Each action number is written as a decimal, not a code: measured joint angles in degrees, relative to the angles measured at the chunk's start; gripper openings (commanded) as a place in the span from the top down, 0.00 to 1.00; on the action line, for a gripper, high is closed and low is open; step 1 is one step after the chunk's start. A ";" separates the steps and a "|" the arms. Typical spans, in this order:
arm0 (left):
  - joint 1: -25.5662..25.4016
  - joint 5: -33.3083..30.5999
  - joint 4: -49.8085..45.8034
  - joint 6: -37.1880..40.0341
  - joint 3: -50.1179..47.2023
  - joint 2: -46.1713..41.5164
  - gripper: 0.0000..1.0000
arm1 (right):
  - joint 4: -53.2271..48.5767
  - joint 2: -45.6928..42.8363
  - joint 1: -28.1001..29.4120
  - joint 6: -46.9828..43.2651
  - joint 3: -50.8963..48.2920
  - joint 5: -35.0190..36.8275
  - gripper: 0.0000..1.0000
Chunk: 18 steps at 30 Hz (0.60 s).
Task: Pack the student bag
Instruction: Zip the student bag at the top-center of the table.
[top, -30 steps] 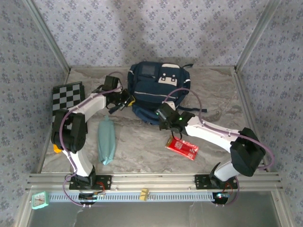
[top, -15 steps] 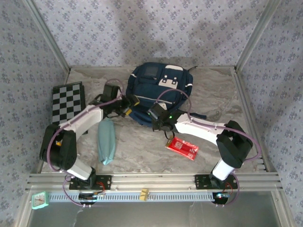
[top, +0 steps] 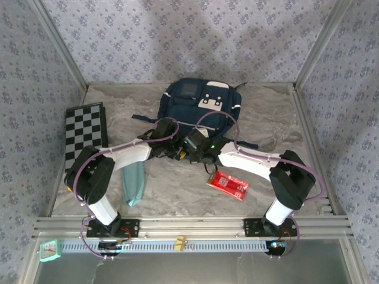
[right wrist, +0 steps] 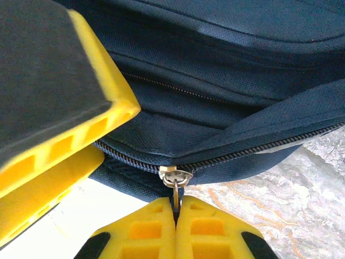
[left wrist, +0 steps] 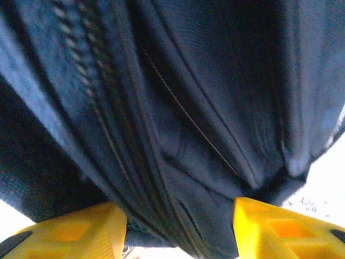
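Step in hand: opening the bag, by its zip. Judging by the pouch, packet and chessboard lying out on the table, nothing is packed yet.

Bag: flat at the far middle of the table, buckled panel up, near edge toward the arms. Both grippers meet at that near edge.

The right gripper: jaws clenched together on the zip pull. The pull hangs from its slider straight down into the fingertips. The zip looks closed on either side of the slider.

The left gripper: jaws apart, with a fold of bag fabric and a zip line between them. The fabric touches both fingers. Cannot tell whether it is pinched or loose. In the right wrist view, one of these fingers sits just beside the slider, up and to the left.

Next move, as I judge it: left takes a firm hold on the fabric to brace. Right draws the pull along the zip line, following its curve without dragging the bag.
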 measured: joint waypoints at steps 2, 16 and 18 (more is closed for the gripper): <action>-0.11 -0.68 -0.59 -0.85 2.01 2.01 0.56 | 0.39 0.48 0.00 0.02 0.00 -0.02 1.00; -1.22 -8.09 -9.09 2.97 6.19 1.22 1.00 | -0.42 0.07 1.20 1.18 -1.05 3.67 1.00; -1.20 -8.94 -10.25 4.48 6.03 -1.14 1.00 | -0.37 -1.70 1.27 1.29 -2.38 4.70 1.00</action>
